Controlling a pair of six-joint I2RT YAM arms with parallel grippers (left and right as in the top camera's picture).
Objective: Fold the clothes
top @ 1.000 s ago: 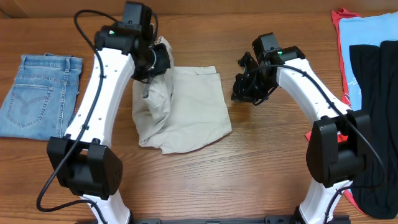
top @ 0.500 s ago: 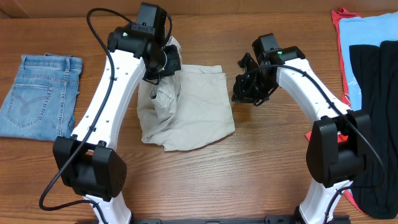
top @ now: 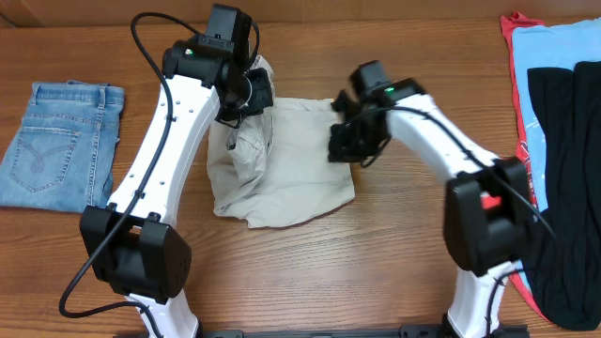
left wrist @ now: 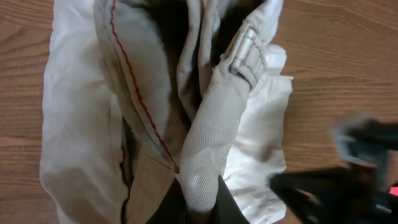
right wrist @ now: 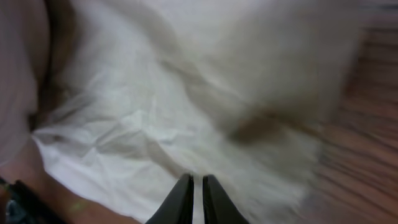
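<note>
Shorts [top: 300, 164] bunch where left gripper [left wrist: 199, 208] pinches them; right gripper [right wrist: 194, 190], nearly pressed together, hovers over their right edge.

Brown wood-grain table [top: 376, 263] beneath everything

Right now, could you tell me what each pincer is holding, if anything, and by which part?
The left pincer grips the khaki shorts by a waistband fold near a belt loop. The right pincer pinches nothing.
</note>
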